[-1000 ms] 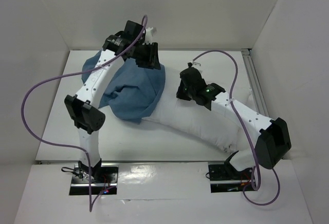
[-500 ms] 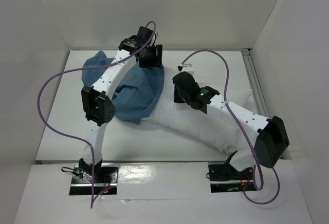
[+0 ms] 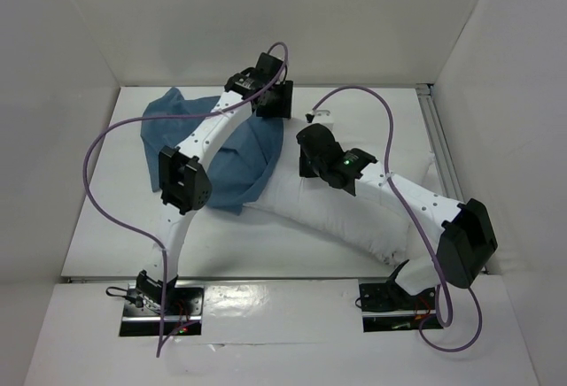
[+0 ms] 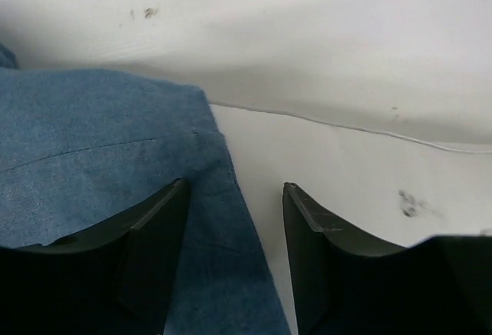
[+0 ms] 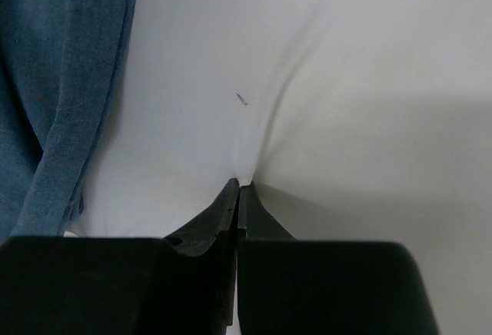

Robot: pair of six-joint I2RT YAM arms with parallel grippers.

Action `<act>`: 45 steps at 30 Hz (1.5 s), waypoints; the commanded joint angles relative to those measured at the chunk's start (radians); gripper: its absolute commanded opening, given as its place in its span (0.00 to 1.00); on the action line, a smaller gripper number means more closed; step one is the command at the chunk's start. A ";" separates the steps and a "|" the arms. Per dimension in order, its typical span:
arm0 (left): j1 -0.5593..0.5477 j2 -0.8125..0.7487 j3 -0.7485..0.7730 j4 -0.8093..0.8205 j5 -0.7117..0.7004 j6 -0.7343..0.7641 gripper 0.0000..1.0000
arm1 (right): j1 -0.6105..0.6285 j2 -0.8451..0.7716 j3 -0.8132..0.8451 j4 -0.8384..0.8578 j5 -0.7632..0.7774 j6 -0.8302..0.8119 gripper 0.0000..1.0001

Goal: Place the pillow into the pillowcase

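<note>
The blue pillowcase (image 3: 246, 158) lies wrinkled at the far left of the table, over one end of the white pillow (image 3: 345, 218). The pillow curves from there toward the near right. My left gripper (image 3: 276, 103) is open at the pillowcase's far right corner. In the left wrist view the pillowcase's (image 4: 100, 135) edge runs between the spread fingers of the gripper (image 4: 234, 189), and the right finger is over a white surface. My right gripper (image 3: 308, 158) is shut, pinching a fold of pillow fabric (image 5: 192, 120) at the gripper's tips (image 5: 240, 185), beside the pillowcase hem (image 5: 54, 81).
White walls enclose the table at the back (image 3: 292, 23), left and right. A metal rail (image 3: 436, 138) runs along the right side. Purple cables (image 3: 97, 151) loop off both arms. The left arm's elbow (image 3: 183, 182) hangs over the pillowcase's near edge.
My left arm has come down toward the pillowcase's far edge, and its gripper now stands at the right corner. My right gripper has barely moved, still pinching the pillow.
</note>
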State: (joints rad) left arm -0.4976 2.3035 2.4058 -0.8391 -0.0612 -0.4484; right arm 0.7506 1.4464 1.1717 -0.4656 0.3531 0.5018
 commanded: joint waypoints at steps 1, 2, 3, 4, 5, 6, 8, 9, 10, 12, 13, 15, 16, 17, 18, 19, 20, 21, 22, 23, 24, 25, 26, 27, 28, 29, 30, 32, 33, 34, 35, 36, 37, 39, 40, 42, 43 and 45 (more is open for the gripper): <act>0.007 0.008 0.001 -0.028 -0.075 0.001 0.63 | 0.023 0.020 0.011 -0.027 -0.019 0.018 0.00; 0.007 0.008 -0.011 -0.028 -0.087 0.001 0.58 | 0.023 0.020 0.011 -0.027 -0.019 0.018 0.00; 0.007 0.008 -0.011 -0.028 -0.088 0.001 0.55 | 0.023 0.020 0.011 -0.027 -0.019 0.018 0.00; 0.007 0.008 -0.011 -0.028 -0.100 0.014 0.51 | 0.023 0.020 0.011 -0.027 -0.019 0.018 0.00; 0.007 0.008 -0.002 -0.028 -0.086 0.014 0.45 | 0.023 0.020 0.011 -0.027 -0.019 0.027 0.00; 0.007 -0.002 -0.002 -0.028 -0.056 0.023 0.30 | 0.023 0.029 0.020 -0.027 -0.019 0.027 0.00; 0.025 -0.031 -0.016 0.024 0.108 0.024 0.14 | 0.023 0.029 0.020 -0.037 -0.019 0.027 0.00; 0.025 -0.047 -0.029 0.053 0.177 0.024 0.08 | 0.023 0.040 0.032 -0.038 0.007 0.027 0.00; 0.025 -0.064 -0.043 0.083 0.293 0.014 0.00 | 0.023 0.040 0.046 -0.051 0.017 0.027 0.00; 0.012 -0.101 -0.065 0.151 0.404 0.014 0.00 | 0.023 0.040 0.057 -0.051 0.017 0.027 0.00; 0.002 -0.111 -0.065 0.167 0.449 0.005 0.00 | 0.023 0.040 0.066 -0.051 0.017 0.027 0.00; -0.016 -0.137 -0.091 0.227 0.616 0.005 0.00 | 0.023 0.040 0.075 -0.051 0.017 0.027 0.00; -0.030 -0.166 -0.103 0.247 0.667 -0.012 0.00 | 0.023 0.040 0.075 -0.041 0.017 0.027 0.00; -0.030 -0.185 -0.120 0.270 0.757 -0.027 0.00 | 0.032 0.040 0.086 -0.041 0.032 0.027 0.00; -0.042 -0.205 -0.170 0.299 0.800 -0.077 0.00 | 0.032 0.029 0.086 -0.030 0.032 0.027 0.00; -0.042 -0.241 -0.198 0.370 0.878 -0.104 0.00 | 0.032 0.016 0.072 -0.007 0.032 0.027 0.00; -0.056 -0.257 -0.223 0.402 0.879 -0.128 0.00 | 0.032 0.016 0.072 0.004 0.032 0.027 0.00; -0.056 -0.269 -0.246 0.435 0.921 -0.159 0.00 | 0.032 0.002 0.056 0.013 0.032 0.027 0.00; -0.056 -0.269 -0.305 0.480 0.942 -0.241 0.00 | 0.032 -0.007 0.037 0.028 0.032 0.038 0.00; -0.056 -0.280 -0.342 0.583 0.960 -0.286 0.00 | 0.032 -0.007 0.037 0.038 0.032 0.038 0.00; -0.065 -0.257 -0.367 0.609 0.974 -0.317 0.00 | 0.032 -0.007 0.023 0.038 0.023 0.038 0.00; -0.065 -0.231 -0.367 0.609 0.965 -0.331 0.00 | 0.032 -0.007 0.023 0.047 0.023 0.052 0.00; -0.065 -0.202 -0.367 0.589 0.948 -0.331 0.00 | 0.032 -0.007 0.014 0.047 0.023 0.052 0.00; -0.065 -0.140 -0.300 0.507 0.911 -0.313 0.00 | 0.032 -0.007 0.014 0.047 0.011 0.061 0.00; -0.065 -0.113 -0.259 0.444 0.881 -0.267 0.00 | 0.032 -0.007 0.014 0.047 0.010 0.061 0.00; -0.065 -0.092 -0.214 0.378 0.821 -0.235 0.05 | 0.032 -0.007 0.014 0.047 0.020 0.061 0.00; -0.065 -0.081 -0.174 0.323 0.821 -0.201 0.14 | 0.032 -0.007 0.002 0.047 0.020 0.061 0.00; -0.065 -0.114 -0.132 0.229 0.726 -0.124 0.43 | 0.032 -0.020 -0.009 0.036 0.050 0.052 0.00; -0.065 -0.142 -0.142 0.219 0.704 -0.101 0.58 | 0.032 -0.030 -0.009 0.036 0.063 0.041 0.00; -0.065 -0.173 -0.161 0.210 0.654 -0.079 0.82 | 0.032 -0.040 -0.009 0.022 0.063 0.041 0.00; -0.065 -0.232 -0.162 0.190 0.626 -0.037 0.92 | 0.007 -0.040 -0.018 0.022 0.063 0.015 0.00; -0.065 -0.262 -0.171 0.178 0.598 -0.015 1.00 | -0.002 -0.040 -0.018 0.013 0.063 0.006 0.00; -0.065 -0.292 -0.171 0.178 0.548 0.003 1.00 | -0.002 -0.040 -0.018 -0.004 0.052 -0.005 0.00; -0.056 -0.355 -0.214 0.164 0.502 0.046 1.00 | -0.025 -0.029 0.026 -0.039 0.052 -0.031 0.24; -0.056 -0.419 -0.226 0.164 0.432 0.047 1.00 | -0.025 -0.029 0.045 -0.068 0.052 -0.042 0.45; -0.056 -0.482 -0.284 0.164 0.368 0.085 1.00 | -0.025 -0.020 0.100 -0.090 0.041 -0.074 0.71; -0.044 -0.513 -0.309 0.164 0.338 0.085 1.00 | -0.025 -0.020 0.120 -0.100 0.026 -0.084 0.82; -0.030 -0.607 -0.417 0.164 0.236 0.096 1.00 | -0.025 0.000 0.187 -0.126 0.015 -0.107 0.88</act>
State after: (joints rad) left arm -0.5411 1.8397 2.0693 -0.6724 0.3195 -0.4175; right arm 0.7261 1.4246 1.2526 -0.5377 0.3946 0.4492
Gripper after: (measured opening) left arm 1.001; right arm 0.856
